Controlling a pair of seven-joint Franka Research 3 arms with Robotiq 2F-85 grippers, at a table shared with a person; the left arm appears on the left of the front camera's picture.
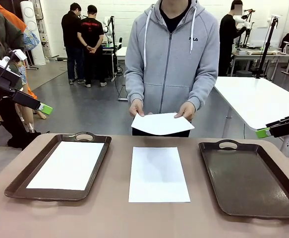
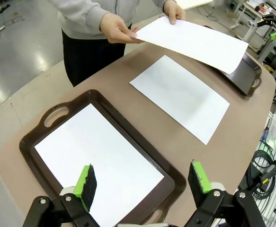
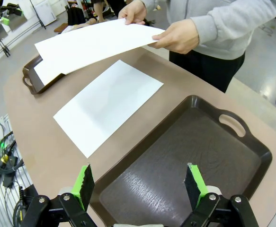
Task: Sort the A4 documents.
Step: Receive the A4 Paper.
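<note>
left gripper [image 2: 142, 182]: fingers spread wide, nothing between them. Its green pads [image 2: 84, 185] sit at the bottom of the wrist view, above the near end of the left tray [image 2: 133, 138]. In the front view it's at the left edge of the frame, raised well above the table [image 1: 134, 218], arm angled down to the right.

right gripper [image 3: 140, 182]: also spread wide, holding nothing, hovering over the near end of the right tray [image 3: 175, 156]. In the front view it's at the right edge, raised, fingers pointing left.

A4 documents:
- first sheet [image 1: 67, 166] lies flat inside the left tray, lower left.
- second sheet [image 1: 158, 173] lies flat on the bare table, centre, between the trays and touching neither.
- third sheet [image 1: 161, 124] is held by the person's hands [image 1: 136, 107], one at each far corner. It's in the air over the table's far edge, centre frame, apart from the second sheet.

The right tray shows its textured brown floor.
</note>
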